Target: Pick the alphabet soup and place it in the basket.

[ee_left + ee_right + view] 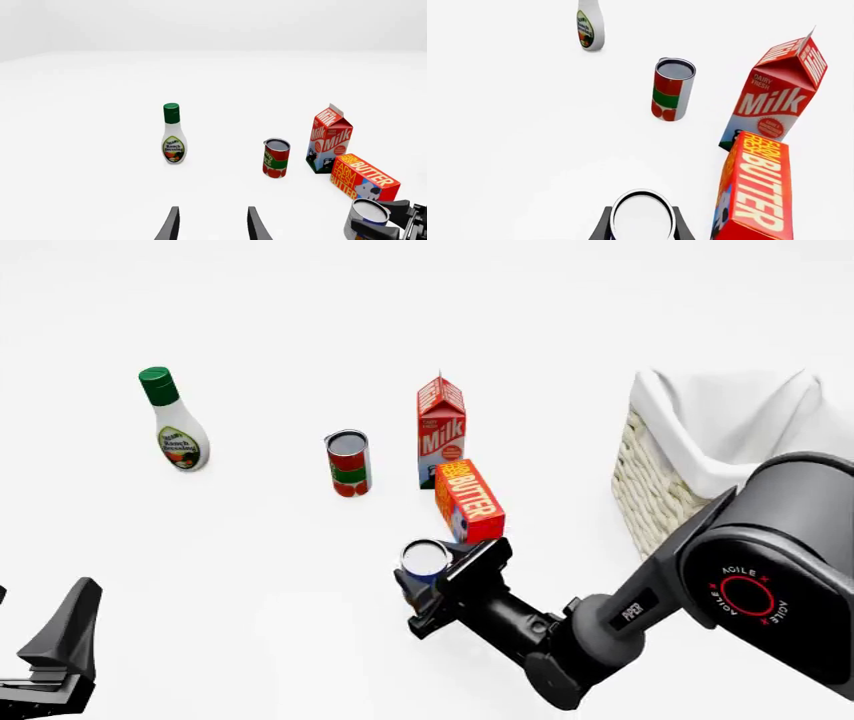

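Everywhere the tabletop is a plain, bright white sheet, merging into an equally white backdrop in the left wrist view. Near the front, the right gripper pinches the alphabet soup between its fingers, the can's silver top facing up, just beside the butter box. Behind the box stands the milk carton, with the red and green can to its left and the ranch dressing bottle well apart, further left. At the right sits the basket, white cloth over its rim. The left gripper hangs low with fingers spread, holding nothing
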{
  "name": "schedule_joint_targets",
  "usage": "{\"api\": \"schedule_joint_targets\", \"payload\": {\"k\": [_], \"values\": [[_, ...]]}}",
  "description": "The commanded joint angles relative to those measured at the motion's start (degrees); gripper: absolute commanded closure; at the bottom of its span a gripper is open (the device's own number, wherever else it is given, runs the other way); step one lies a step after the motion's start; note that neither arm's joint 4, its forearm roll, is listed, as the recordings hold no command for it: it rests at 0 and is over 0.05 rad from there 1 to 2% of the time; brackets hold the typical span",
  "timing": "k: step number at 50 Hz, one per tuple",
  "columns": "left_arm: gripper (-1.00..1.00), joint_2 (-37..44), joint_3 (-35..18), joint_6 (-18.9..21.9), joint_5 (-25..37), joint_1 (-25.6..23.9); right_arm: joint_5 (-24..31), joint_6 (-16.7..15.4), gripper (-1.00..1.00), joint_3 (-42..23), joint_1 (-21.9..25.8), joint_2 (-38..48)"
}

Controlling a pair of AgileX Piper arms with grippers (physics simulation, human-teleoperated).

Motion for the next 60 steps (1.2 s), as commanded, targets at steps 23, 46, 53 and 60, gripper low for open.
{"api": "schedule_joint_targets", "payload": {"k": [23,46,53,60], "values": [[-1.0,0.0,0.0,0.0,0.0,0.0,-0.15,1.15,1.0,4.5,0.19,-7.29],[-1.0,0.0,0.0,0.0,0.0,0.0,3.84,-0.52,1.0,11.74,-0.67,-25.83],[-1.0,0.0,0.0,0.0,0.0,0.0,6.65,-1.5,1.0,13.43,-2.12,-32.65],[-1.0,0.0,0.0,0.0,0.0,0.0,9.7,-2.11,1.0,15.42,-4.73,-40.28]]}}
